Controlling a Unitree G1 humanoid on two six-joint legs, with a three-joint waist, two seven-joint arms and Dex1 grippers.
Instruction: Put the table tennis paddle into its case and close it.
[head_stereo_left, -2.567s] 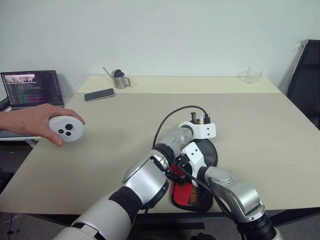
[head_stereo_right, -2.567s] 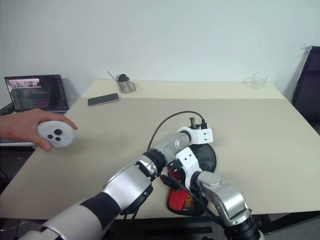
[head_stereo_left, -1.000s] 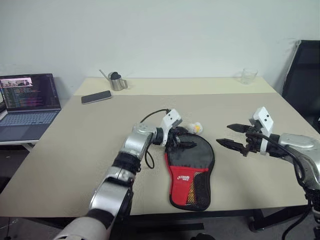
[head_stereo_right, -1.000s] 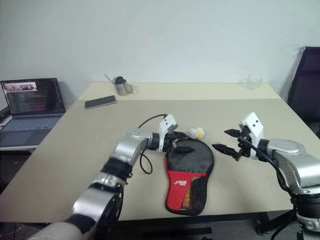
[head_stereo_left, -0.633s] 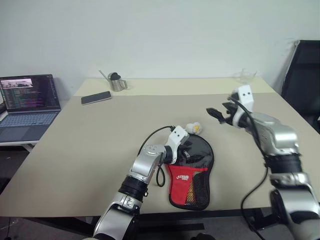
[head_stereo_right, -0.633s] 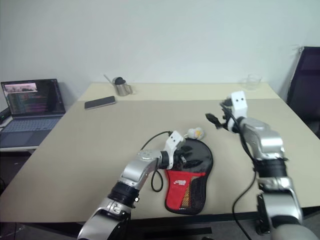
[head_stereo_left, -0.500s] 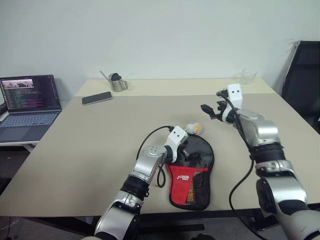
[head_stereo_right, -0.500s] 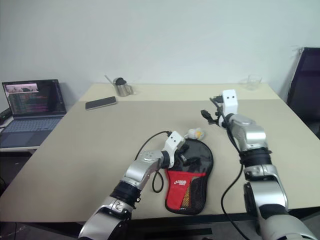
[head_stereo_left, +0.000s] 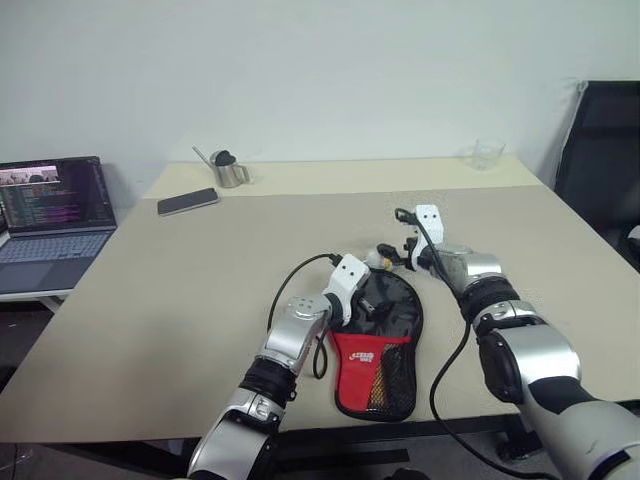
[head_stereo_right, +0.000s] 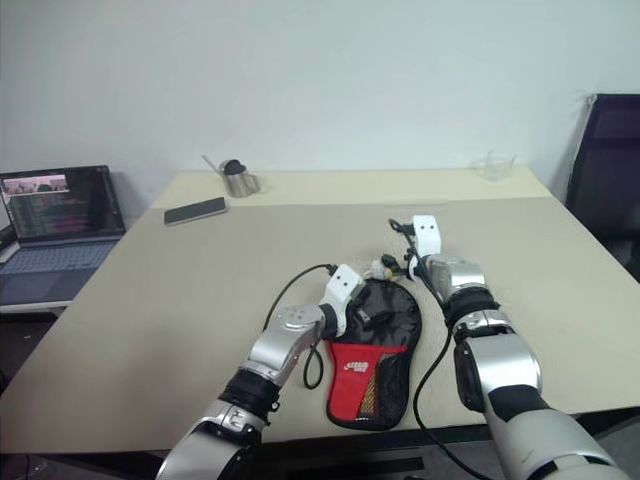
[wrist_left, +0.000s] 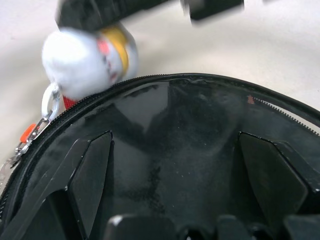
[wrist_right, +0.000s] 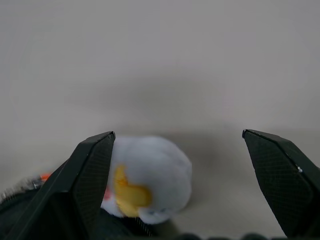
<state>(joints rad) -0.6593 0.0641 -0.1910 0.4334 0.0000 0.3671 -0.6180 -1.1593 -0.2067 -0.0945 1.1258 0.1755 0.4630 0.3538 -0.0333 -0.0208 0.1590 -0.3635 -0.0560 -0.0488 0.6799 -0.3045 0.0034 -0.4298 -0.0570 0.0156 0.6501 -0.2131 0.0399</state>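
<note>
Lying flat on the beige table (head_stereo_left: 150, 290), near its front edge, the black and red paddle case (head_stereo_left: 378, 340) has its round end away from the robot and its red logo panel and mesh pocket toward the robot; the paddle itself cannot be seen. Head views: the left gripper (head_stereo_left: 365, 296) rests over the case's round black end, its fingers too small here to judge. The right gripper (head_stereo_left: 398, 256) reaches in beside the white fluffy charm (head_stereo_left: 381, 256) at the case's far rim. Farther back stand a dark phone (head_stereo_left: 187, 201), a small metal pitcher (head_stereo_left: 230, 171) and a clear glass (head_stereo_left: 485, 154); an open laptop (head_stereo_left: 52, 210) sits off the table's left side. Left wrist view: two black fingers (wrist_left: 90, 175) spread wide over the glossy black fabric, not pinching it; the charm hangs from a ring at the zipper. Right wrist view: fingers (wrist_right: 87, 172) spread wide, charm (wrist_right: 147, 177) just beside the one finger, nothing gripped.
</note>
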